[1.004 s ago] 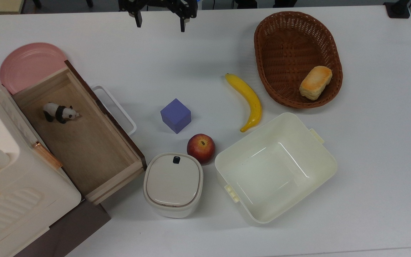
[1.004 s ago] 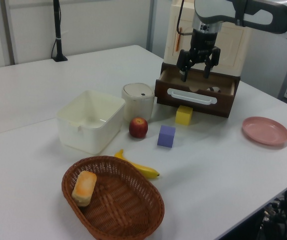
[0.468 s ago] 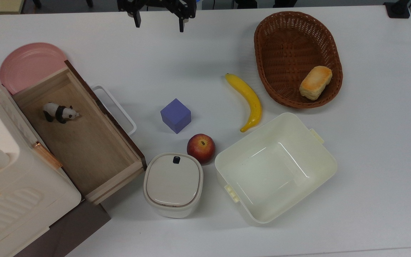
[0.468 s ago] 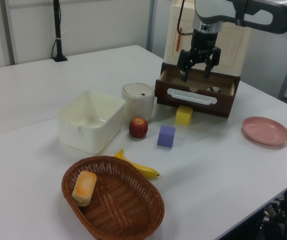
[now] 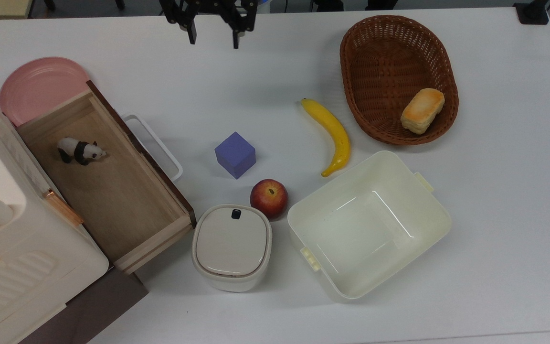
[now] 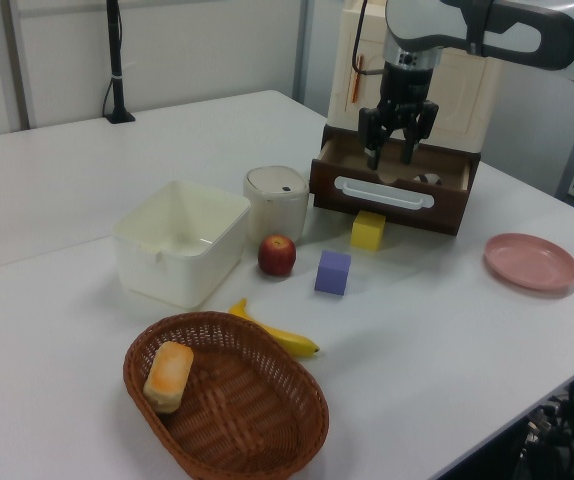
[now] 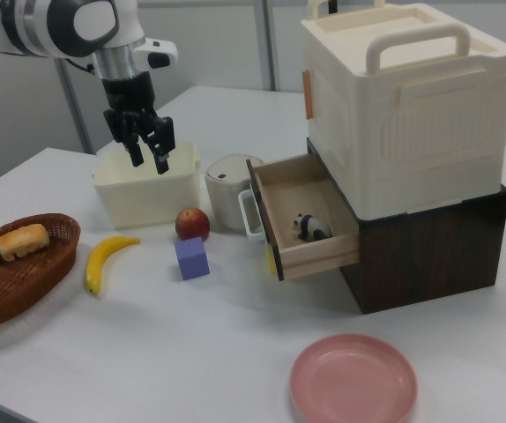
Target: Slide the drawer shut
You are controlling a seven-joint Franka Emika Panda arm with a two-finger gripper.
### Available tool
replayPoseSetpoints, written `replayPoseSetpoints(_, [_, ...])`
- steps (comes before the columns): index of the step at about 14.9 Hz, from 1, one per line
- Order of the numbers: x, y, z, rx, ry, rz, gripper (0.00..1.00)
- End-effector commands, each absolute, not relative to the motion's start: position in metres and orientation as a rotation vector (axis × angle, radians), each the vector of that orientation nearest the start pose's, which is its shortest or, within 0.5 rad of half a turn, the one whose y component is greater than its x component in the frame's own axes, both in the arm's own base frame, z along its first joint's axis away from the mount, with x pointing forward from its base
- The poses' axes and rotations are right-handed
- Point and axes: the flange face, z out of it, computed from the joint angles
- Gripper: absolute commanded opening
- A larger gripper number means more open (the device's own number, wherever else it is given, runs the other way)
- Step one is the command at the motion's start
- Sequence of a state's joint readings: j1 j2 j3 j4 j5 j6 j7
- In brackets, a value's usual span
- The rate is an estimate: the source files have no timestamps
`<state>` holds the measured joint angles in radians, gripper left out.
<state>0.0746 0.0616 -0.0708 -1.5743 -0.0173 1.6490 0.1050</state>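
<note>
Top view: gripper at top edge, fingers spread apart, nothing between them, hanging over bare table, well apart from drawer. Drawer pulled out at the top view's left, panda inside near the back, white handle facing the cube. Plate partly hidden behind the drawer's upper corner. Lidded container just beside the drawer's front corner, apple next to it. Bin, banana, basket with bread further to the top view's right.

Left view: gripper seen in front of the open drawer, held above table level. Yellow block just in front of the drawer face, under the handle. Cube and apple nearer the camera.

Right view: gripper up high in front of the bin, fingers parted. Drawer sticking out of a dark cabinet, cream box stacked on top. Plate near the bottom edge.
</note>
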Motion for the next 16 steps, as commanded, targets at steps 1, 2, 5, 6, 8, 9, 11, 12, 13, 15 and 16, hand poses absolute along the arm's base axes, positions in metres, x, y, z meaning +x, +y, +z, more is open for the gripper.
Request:
replayPoseSetpoints(1, [0.584,0.001,0.589,-3.151,0.238,-0.066,0.00])
replayPoseSetpoints(2, [0.583,0.003,0.587,-3.152,0.258,-0.062,0.00])
replayPoseSetpoints(5, [0.589,0.006,0.567,-3.136,0.440,-0.016,0.00])
replayPoseSetpoints(6, [0.592,0.007,0.561,-3.124,0.524,-0.008,0.00])
replayPoseSetpoints(8, [0.600,0.005,0.541,-3.102,0.663,0.026,0.00])
replayPoseSetpoints(9, [0.604,0.001,0.535,-3.084,0.733,0.001,0.00])
replayPoseSetpoints(11, [0.616,-0.011,0.523,-3.044,0.855,-0.072,0.00])
replayPoseSetpoints(12, [0.623,-0.021,0.514,-3.026,0.918,-0.099,0.00])
replayPoseSetpoints(13, [0.628,-0.027,0.510,-3.008,0.968,-0.135,0.00])
replayPoseSetpoints(15, [0.637,-0.038,0.502,-2.984,1.041,-0.195,0.00])
replayPoseSetpoints(16, [0.641,-0.042,0.497,-2.977,1.062,-0.212,0.00])
